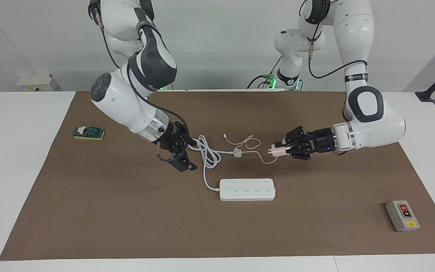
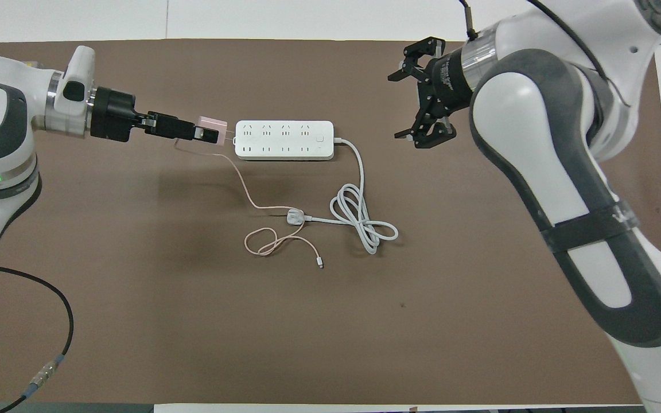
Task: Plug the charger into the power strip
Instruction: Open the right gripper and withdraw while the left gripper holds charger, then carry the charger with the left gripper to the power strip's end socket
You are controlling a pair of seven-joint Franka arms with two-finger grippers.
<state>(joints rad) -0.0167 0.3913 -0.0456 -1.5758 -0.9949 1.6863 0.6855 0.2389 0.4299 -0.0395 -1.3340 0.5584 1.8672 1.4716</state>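
- The power strip [image 1: 247,189] lies flat on the brown mat [image 1: 89,211], near the middle of the table, its long side running from one arm's end of the table toward the other.
- Its thick white cord [image 1: 208,156] leaves the end of the strip toward the right arm's end of the table, loops into a loose coil nearer to the robots than the strip, and ends in a white plug [image 1: 237,153] lying on the mat.
- The left gripper [image 1: 281,150] is up in the air, over the mat just off the end of the strip toward the left arm's end of the table; its fingers are clamped on the charger [image 1: 276,152].
- The charger is a small pale pink cube (clear of the mat and not touching the strip), held with the gripper pointing roughly level toward the right arm.
- The charger's thin pink cable [image 2: 261,221] hangs down from it to the mat and curls in a loop beside the white plug, nearer to the robots than the strip.
- The right gripper [image 1: 178,158] hangs over the mat beside the cord's coil, toward the right arm's end of the table from the strip; its fingers are spread wide apart and hold nothing.
- A grey switch box [image 1: 402,215] with a red and a black button sits well apart from the strip, at the left arm's end of the mat and farther from the robots.
- A small green block [image 1: 88,132] lies well apart from the strip, at the right arm's end of the mat and nearer to the robots.
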